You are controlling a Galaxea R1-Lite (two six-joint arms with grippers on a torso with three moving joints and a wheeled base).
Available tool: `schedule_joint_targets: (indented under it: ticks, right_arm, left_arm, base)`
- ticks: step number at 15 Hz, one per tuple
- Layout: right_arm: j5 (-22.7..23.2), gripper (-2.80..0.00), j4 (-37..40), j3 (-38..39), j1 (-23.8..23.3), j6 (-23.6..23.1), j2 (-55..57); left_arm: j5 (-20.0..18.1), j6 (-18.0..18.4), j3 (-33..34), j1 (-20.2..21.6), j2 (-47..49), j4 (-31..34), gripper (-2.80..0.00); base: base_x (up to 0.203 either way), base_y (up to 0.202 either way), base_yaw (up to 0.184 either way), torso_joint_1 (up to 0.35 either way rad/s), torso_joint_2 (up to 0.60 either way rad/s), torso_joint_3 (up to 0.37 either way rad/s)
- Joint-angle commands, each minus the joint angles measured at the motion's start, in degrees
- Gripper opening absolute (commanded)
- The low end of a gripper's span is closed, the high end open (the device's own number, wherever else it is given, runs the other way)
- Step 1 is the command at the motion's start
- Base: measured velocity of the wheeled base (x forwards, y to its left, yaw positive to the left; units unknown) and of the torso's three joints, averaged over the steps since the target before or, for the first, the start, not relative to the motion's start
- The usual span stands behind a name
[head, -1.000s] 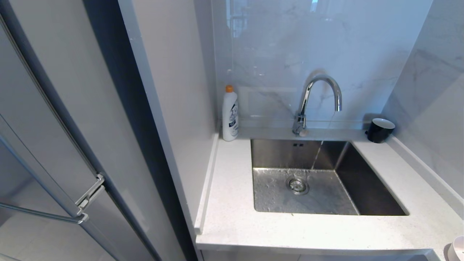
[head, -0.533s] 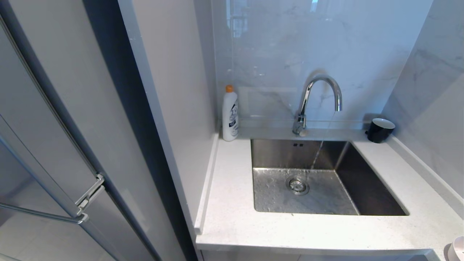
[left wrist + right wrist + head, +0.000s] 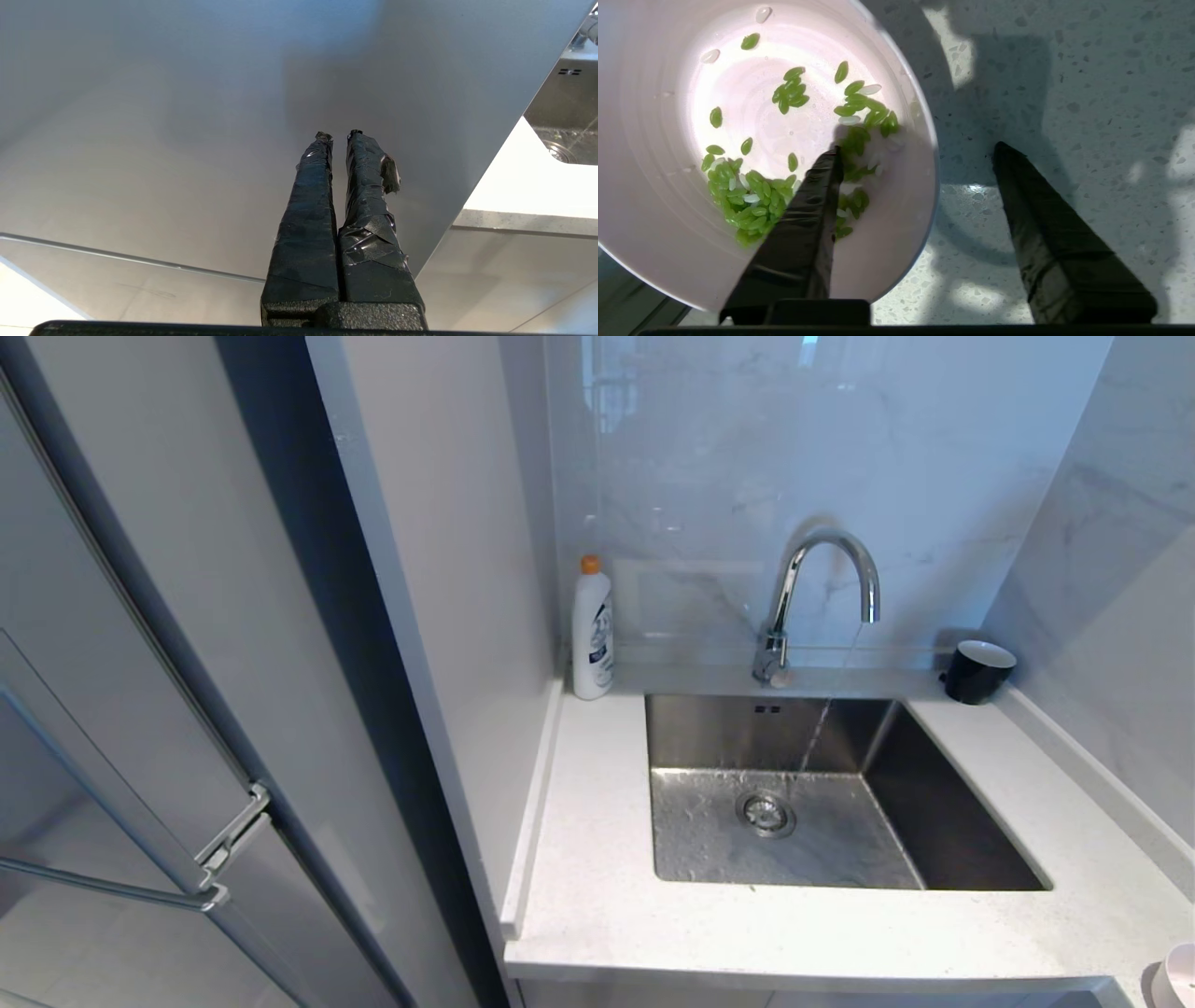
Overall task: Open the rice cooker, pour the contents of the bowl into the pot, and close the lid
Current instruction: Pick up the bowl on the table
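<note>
R gripper narrower, 1 bowl.

A pale speckled countertop holds a steel sink with a round drain; a thin stream runs from the curved chrome faucet. A white bottle with an orange cap and a black cup stand against the glossy marble-look wall. A grey cabinet side rises at left, beside what may be a refrigerator door.
</note>
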Motion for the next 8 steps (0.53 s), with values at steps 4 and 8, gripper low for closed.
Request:
schedule_joint_targets:
  ticks: [4,8]
  right_arm:
    - [0.1,-2.80,0.0,0.0,0.1,-0.1,0.1]
    - [0.1,-2.80,0.0,-0.1,0.1,-0.1,0.0]
  left_arm:
    - [0.0,-0.2,0.1,0.0,0.1,0.0,-2.80]
    - [0.0,-0.2,0.1,0.0,0.0,0.0,-2.80]
  base:
    - [0.000,0.000,0.000,0.000,0.00,0.000]
    - [0.000,0.000,0.000,0.000,0.00,0.000]
